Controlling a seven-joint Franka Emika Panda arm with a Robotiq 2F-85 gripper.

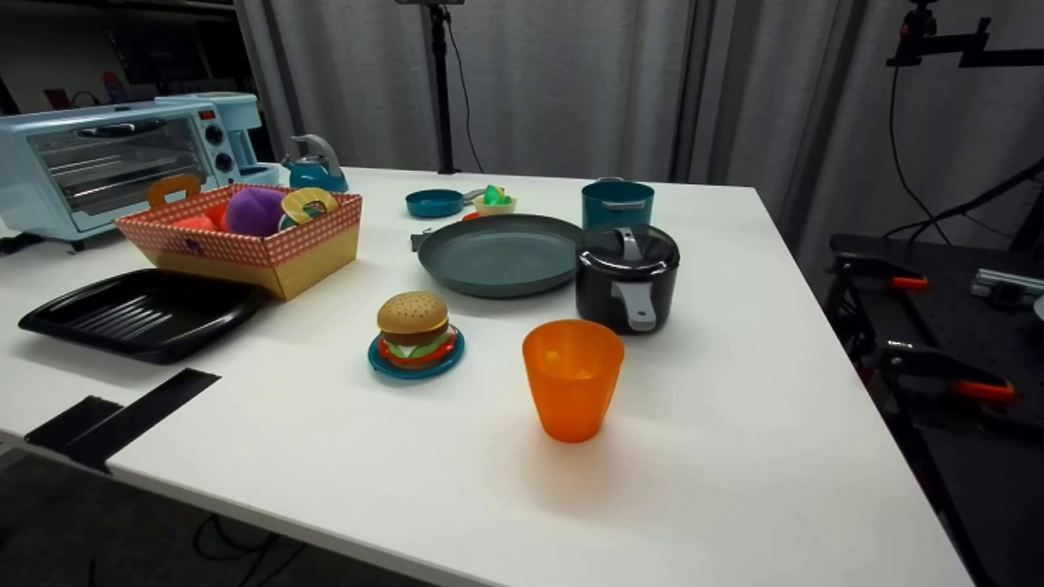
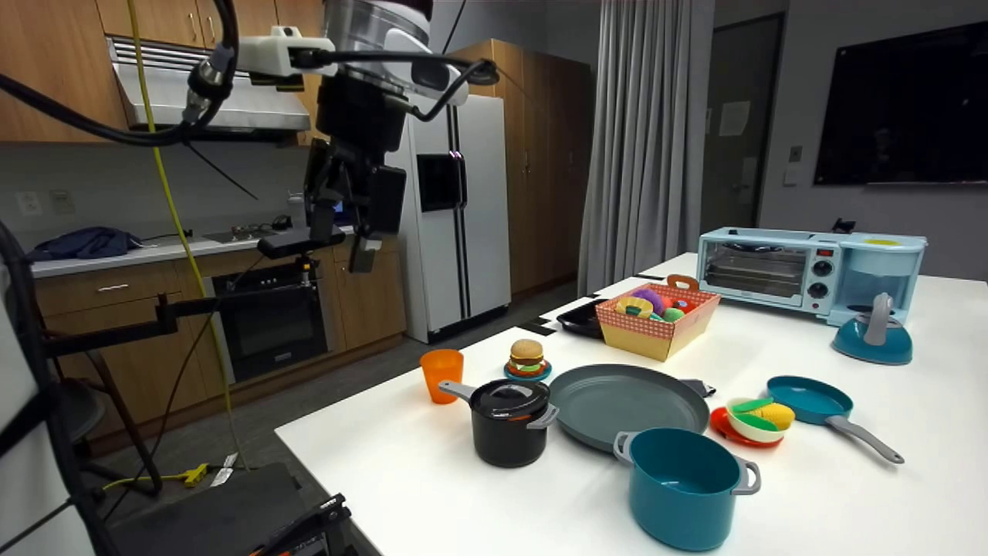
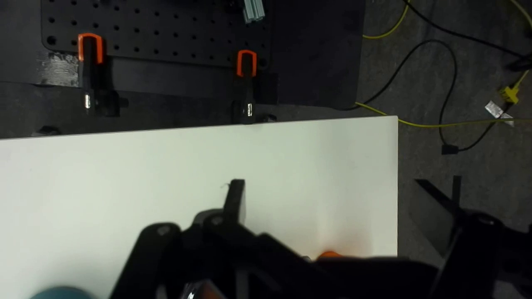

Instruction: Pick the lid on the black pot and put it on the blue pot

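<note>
The lid (image 1: 628, 246) is dark and glossy with a grey handle. It sits flat on the black pot (image 1: 599, 300); an exterior view also shows the lid (image 2: 511, 398) on the black pot (image 2: 509, 442). The blue pot (image 1: 608, 216) stands upright and uncovered with two grey side handles; it also shows in an exterior view (image 2: 679, 510). My gripper (image 2: 328, 247) is high above the table, away from both pots. In the wrist view the gripper (image 3: 336, 182) has its fingers wide apart with nothing between them. The blue pot's rim (image 3: 62, 293) shows at the bottom left there.
An orange cup (image 1: 571, 383) stands close to the black pot. A large grey-green plate (image 1: 499, 257) lies beside both pots. A toy burger (image 1: 413, 330), a basket (image 1: 318, 253), a black tray (image 1: 139, 318) and a small teal pan (image 2: 810, 401) are also on the table.
</note>
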